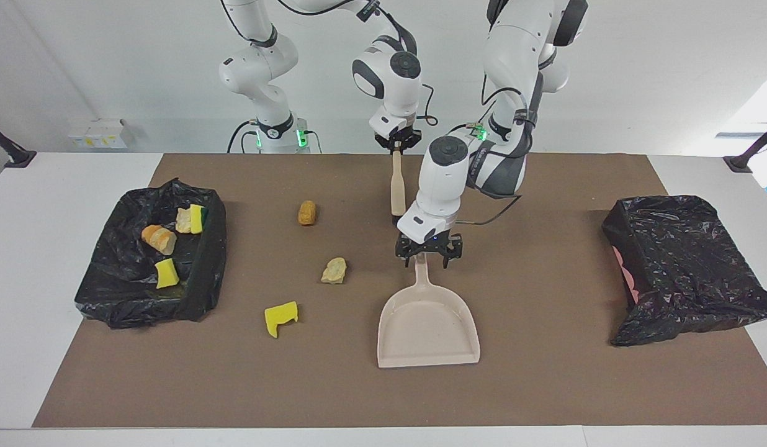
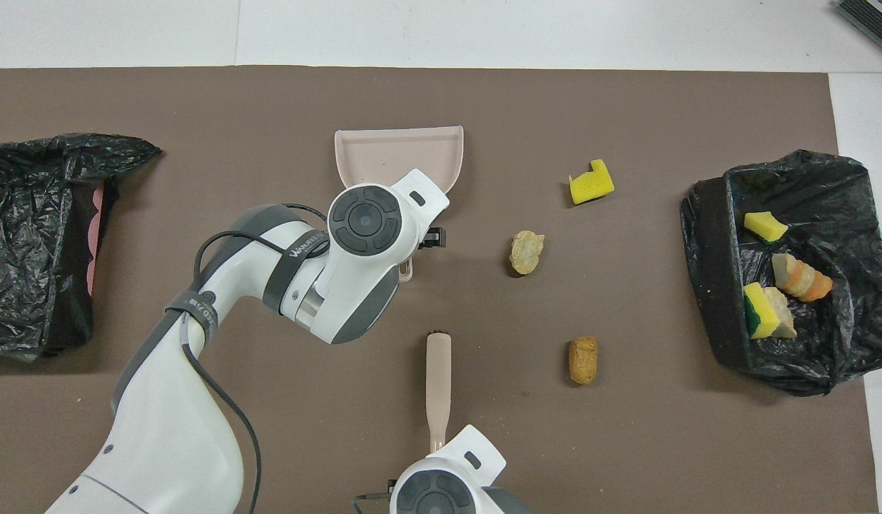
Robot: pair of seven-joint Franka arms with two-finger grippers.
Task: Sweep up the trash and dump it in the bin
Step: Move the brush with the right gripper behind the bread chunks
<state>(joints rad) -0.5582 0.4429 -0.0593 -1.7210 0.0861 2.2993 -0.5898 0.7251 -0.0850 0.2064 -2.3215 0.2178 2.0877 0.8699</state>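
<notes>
Fingers: left gripper (image 1: 428, 257) had its fingers spread wide, straddling the top of the dustpan's handle; whether they touched it could not be told. Right gripper (image 1: 396, 144) was clamped shut on the brush handle's end.
Brush: beige brush (image 1: 398, 185) hung from the right gripper, black bristles pointing down at the mat, close to the robots and just nearer to them than the dustpan's handle.
Dustpan: beige dustpan (image 1: 428, 329) lay flat on the brown mat (image 1: 545, 385), mid-table, handle pointing toward the robots, its tray holding nothing.
Lined bin, right arm's end: black-bagged bin (image 1: 110, 292) stood open with four pieces of trash inside: a yellow sponge chunk (image 1: 167, 273), an orange-crusted bread lump (image 1: 159, 238), and a pale lump touching a yellow-green sponge (image 1: 192, 220).
Trash on the mat: three pieces lay between that bin and the dustpan: a brown bread lump (image 1: 306, 212) nearest the robots, a pale tan lump (image 1: 334, 270) beside the dustpan's handle, a yellow sponge scrap (image 1: 281, 318) farthest out.
Bag, left arm's end: crumpled black bag (image 1: 687, 267) sat with a strip of pink showing at its edge; its inside was hidden.
</notes>
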